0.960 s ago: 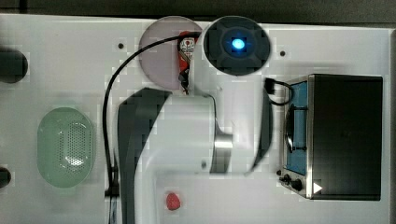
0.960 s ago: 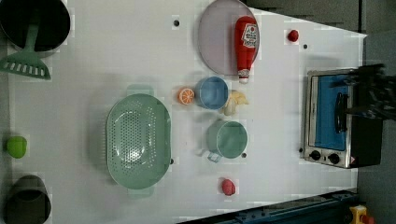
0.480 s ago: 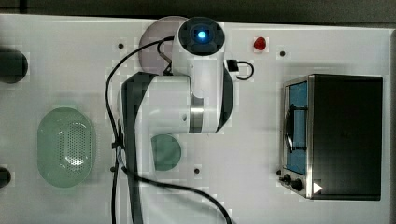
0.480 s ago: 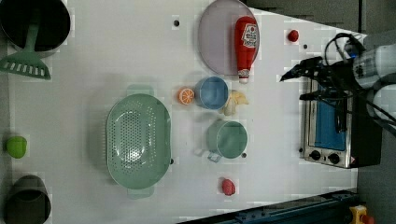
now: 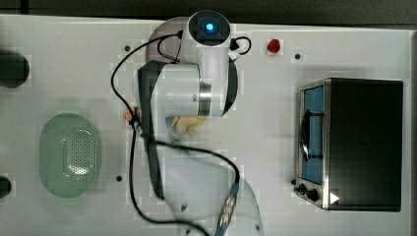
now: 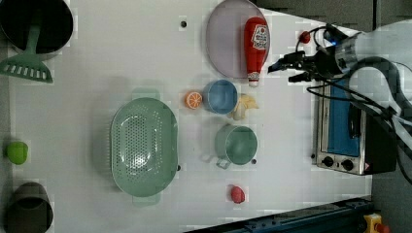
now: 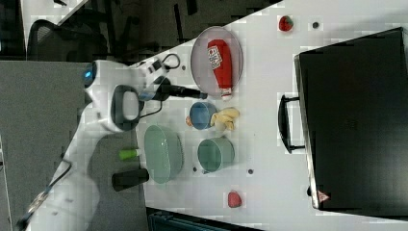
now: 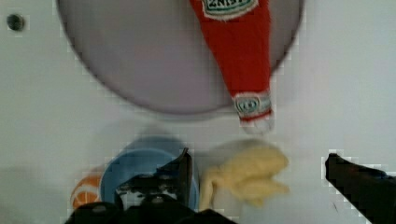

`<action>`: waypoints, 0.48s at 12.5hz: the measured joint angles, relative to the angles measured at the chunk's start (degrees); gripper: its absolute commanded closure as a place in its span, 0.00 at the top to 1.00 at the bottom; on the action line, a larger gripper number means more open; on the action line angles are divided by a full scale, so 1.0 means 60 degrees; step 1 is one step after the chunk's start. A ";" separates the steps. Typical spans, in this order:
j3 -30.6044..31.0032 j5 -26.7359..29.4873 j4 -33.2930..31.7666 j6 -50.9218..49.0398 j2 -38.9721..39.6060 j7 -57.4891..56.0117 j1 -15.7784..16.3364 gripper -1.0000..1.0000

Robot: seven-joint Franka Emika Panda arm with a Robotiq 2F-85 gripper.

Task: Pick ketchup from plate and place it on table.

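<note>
The setting is a robotics lab arranged as a mock kitchen. A white tabletop (image 6: 121,58) with small dark holes carries toy-like kitchenware: a green colander (image 6: 143,147), a toaster oven (image 6: 347,131), a lilac-grey plate (image 6: 223,43) with a ketchup (image 6: 255,48) bottle, and a blue bowl (image 6: 220,96). A white robot arm (image 5: 187,93) with exposed cabling reaches over it, and an office chair (image 7: 57,41) stands beside the bench
</note>
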 measured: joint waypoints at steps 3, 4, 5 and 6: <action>-0.0121 -0.0052 0.0382 0.0569 0.1086 -0.0718 -0.0015 1.00; -0.0169 -0.0052 0.0336 0.0886 0.1296 -0.0863 -0.0006 1.00; -0.0184 -0.0071 0.0364 0.1208 0.1525 -0.0923 0.0001 1.00; -0.0148 -0.0209 0.0438 0.1641 0.1763 -0.0923 -0.0016 1.00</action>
